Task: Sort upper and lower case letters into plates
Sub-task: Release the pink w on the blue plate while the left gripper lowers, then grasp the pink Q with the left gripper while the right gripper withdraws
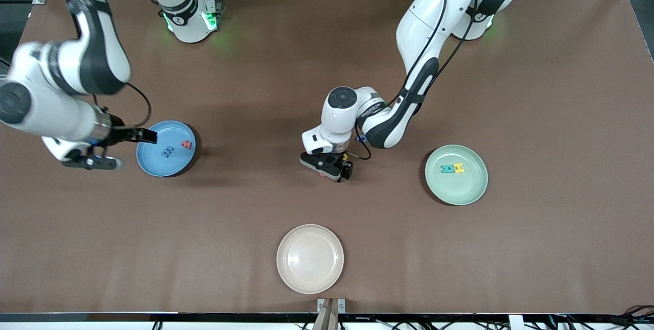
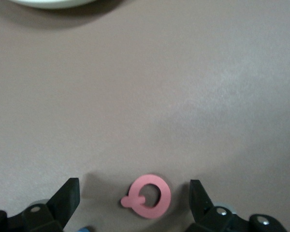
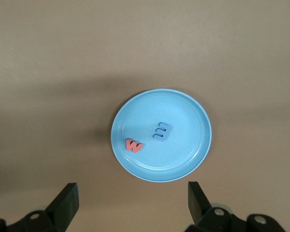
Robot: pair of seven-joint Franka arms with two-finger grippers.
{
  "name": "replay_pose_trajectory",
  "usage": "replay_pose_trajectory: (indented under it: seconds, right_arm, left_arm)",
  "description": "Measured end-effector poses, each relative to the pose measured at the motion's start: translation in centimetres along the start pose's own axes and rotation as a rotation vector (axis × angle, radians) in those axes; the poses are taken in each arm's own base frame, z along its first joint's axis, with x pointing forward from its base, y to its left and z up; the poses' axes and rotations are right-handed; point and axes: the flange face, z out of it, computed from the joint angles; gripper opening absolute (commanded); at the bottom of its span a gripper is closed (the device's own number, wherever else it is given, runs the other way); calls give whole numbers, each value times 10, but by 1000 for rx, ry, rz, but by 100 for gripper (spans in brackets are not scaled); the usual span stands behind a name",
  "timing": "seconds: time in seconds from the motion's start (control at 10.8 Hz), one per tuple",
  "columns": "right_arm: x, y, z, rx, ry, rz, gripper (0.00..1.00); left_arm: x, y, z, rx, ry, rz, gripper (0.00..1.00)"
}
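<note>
Foam letters lay in both coloured plates: a red w [image 1: 186, 144] and a blue m [image 1: 167, 152] in the sky-blue plate [image 1: 153, 164] at the middle left of the front view, a teal letter [image 1: 447, 168] and a yellow letter [image 1: 459, 168] touching in the mint-green plate [image 1: 467, 189] at the middle right. A pink ring-shaped letter [image 2: 148, 196] lay flat on the bare table near the frame's centre, between the spread fingers of the left gripper [image 1: 333, 170], which hung low over it, holding nothing. The right gripper [image 1: 122, 148] was high above the table at the frame's left edge, fingers wide and empty. A cream-white plate [image 1: 310, 258] sat at the lower centre. Brown matte covering [image 1: 536, 248] spread over the whole table; aluminium framing and cables showed along the top edge, with green lights glowing at both arm bases.
</note>
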Motion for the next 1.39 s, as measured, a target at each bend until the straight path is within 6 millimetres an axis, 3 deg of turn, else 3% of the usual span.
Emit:
replay_pose_trajectory:
  seconds: [0.46,0.65,0.74,0.93,1.39]
  right_arm:
    - [-20,13,-84,25,85,12,100]
    - [-20,12,-109,27,106,10,100]
    - [-20,12,-113,28,114,10,100]
    - [-18,11,-115,27,118,9,100]
    - [-11,11,-130,25,152,-20,100]
  left_arm:
    - [3,-5,0,1,2,-24,99]
    - [2,-3,0,-7,-4,-37,91]
    - [0,-1,0,-7,-7,-36,85]
    - [-5,1,3,-6,-17,-34,56]
    - [-2,3,-4,2,-27,-35,54]
